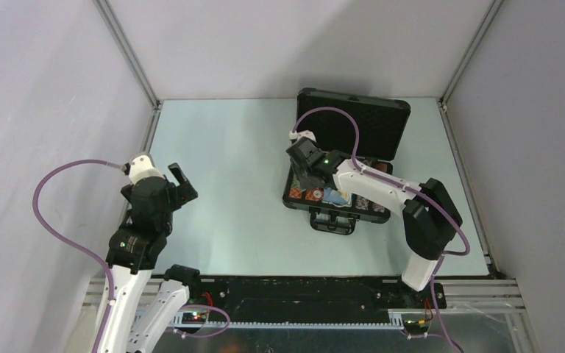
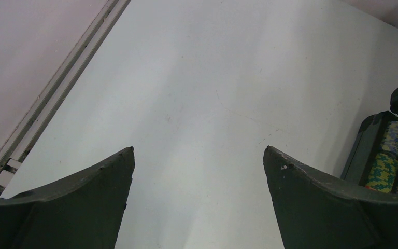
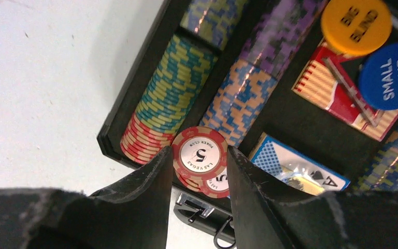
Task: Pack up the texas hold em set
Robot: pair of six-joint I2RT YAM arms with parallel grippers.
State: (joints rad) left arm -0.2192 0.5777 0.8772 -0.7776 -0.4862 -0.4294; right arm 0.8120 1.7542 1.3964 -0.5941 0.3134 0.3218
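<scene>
**Top view:** black case (image 1: pixel 353 121), lid up, sits centre-right on counter (image 1: pixel 221 169). R tool (image 1: pixel 305 180) is over its left end; L tool (image 1: pixel 180 182) is well apart.
**L wrist:** L tool spread wide, holding nothing.
**R wrist:** R tool clamps small red-white chips (image 3: pixel 199 154) at the case's corner, beside chip rows (image 3: pixel 173 88).

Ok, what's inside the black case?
Chip rows, a red card box, a blue card box, two blind buttons. The right gripper, holding red-white chips, hides part of the left end.
</scene>
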